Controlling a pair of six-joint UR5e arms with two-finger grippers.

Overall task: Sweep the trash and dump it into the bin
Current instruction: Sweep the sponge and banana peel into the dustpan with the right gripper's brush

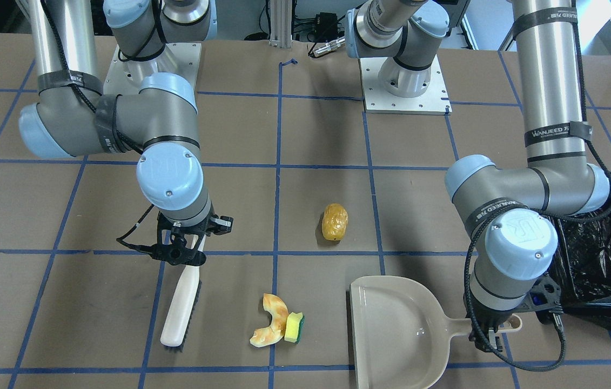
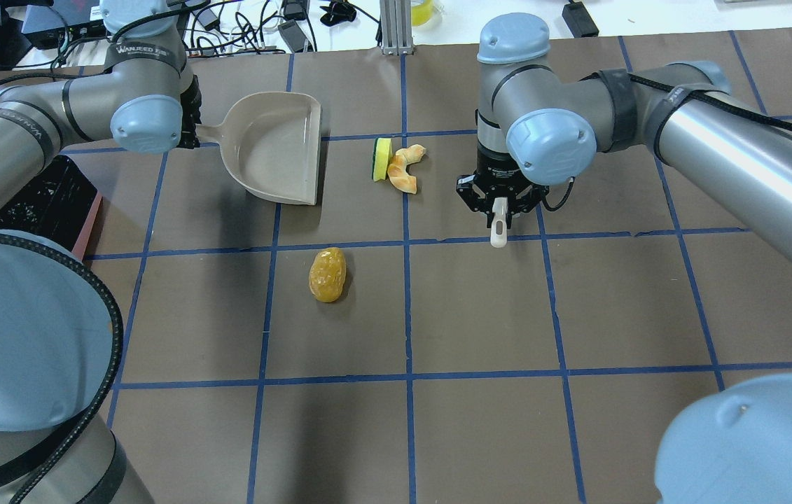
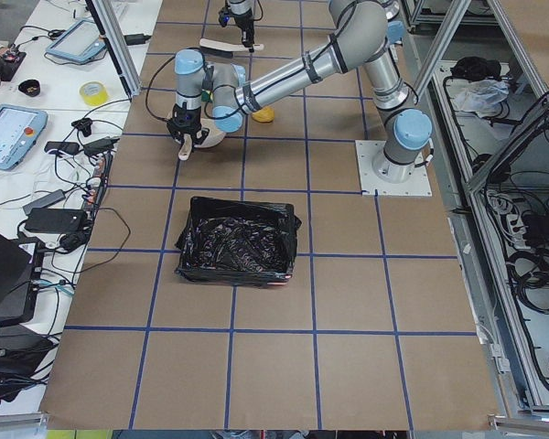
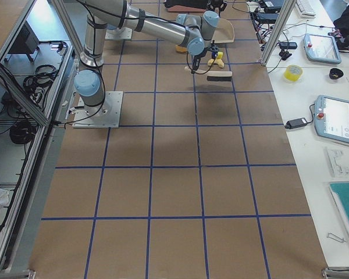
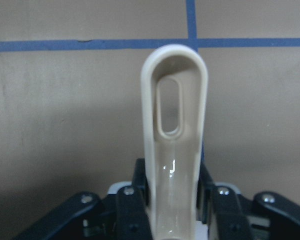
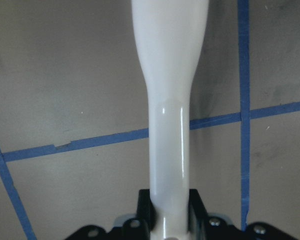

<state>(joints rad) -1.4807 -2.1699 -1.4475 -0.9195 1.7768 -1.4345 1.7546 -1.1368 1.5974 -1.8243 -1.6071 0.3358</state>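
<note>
The trash lies on the brown table: a golden potato-like lump (image 1: 334,221) (image 2: 327,274), and a curved bread piece (image 1: 270,321) (image 2: 404,168) touching a yellow-and-green sponge (image 1: 294,327) (image 2: 381,159). My right gripper (image 1: 183,249) (image 6: 170,212) is shut on the handle of a beige brush (image 1: 181,308) that is held above the table, apart from the bread on the side away from the dustpan. My left gripper (image 1: 491,337) (image 5: 172,200) is shut on the handle of the beige dustpan (image 1: 391,346) (image 2: 262,164), which is held above the table, empty. The bin (image 1: 608,259) (image 3: 238,240), lined with a black bag, stands beside the left arm.
Blue tape lines grid the table. The arm bases (image 1: 405,86) stand at the robot's edge. In the exterior left view, tablets, cables and a tape roll (image 3: 93,92) lie on a side bench beyond the table's far edge.
</note>
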